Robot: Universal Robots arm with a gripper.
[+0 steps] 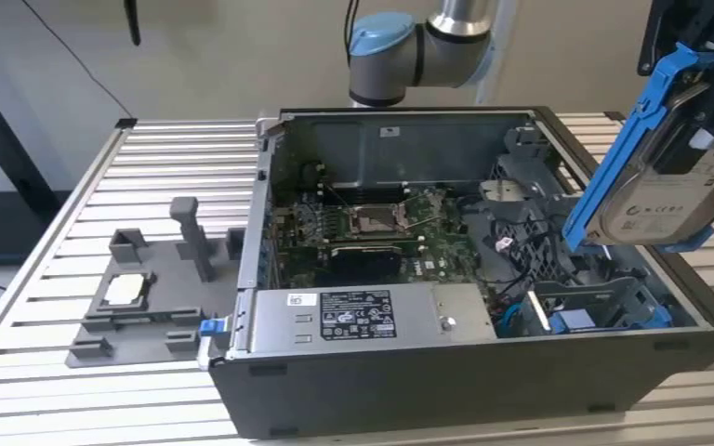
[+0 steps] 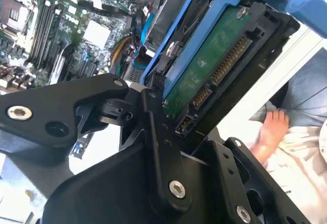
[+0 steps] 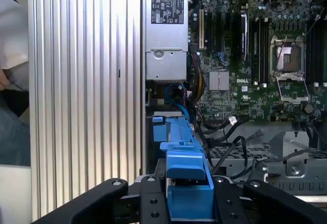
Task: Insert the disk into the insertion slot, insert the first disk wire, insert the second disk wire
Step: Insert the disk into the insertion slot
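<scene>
Slatted tabletop (image 1: 72,177) carries the open case (image 1: 456,390). Disk (image 1: 661,190) hangs tilted at the exterior view's upper right, above the slot (image 1: 593,305), clamped in the pincer (image 2: 186,127). Likely dense, rigid, shock-sensitive; grip its frame sides.

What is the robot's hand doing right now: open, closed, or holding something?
Robot's hand: closed on the disk, which it holds tilted above the open computer case.

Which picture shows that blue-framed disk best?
The exterior view: the disk hangs tilted, label and blue frame plain. The second wrist view shows its green circuit side; the first wrist view its blue frame edge-on.
</scene>
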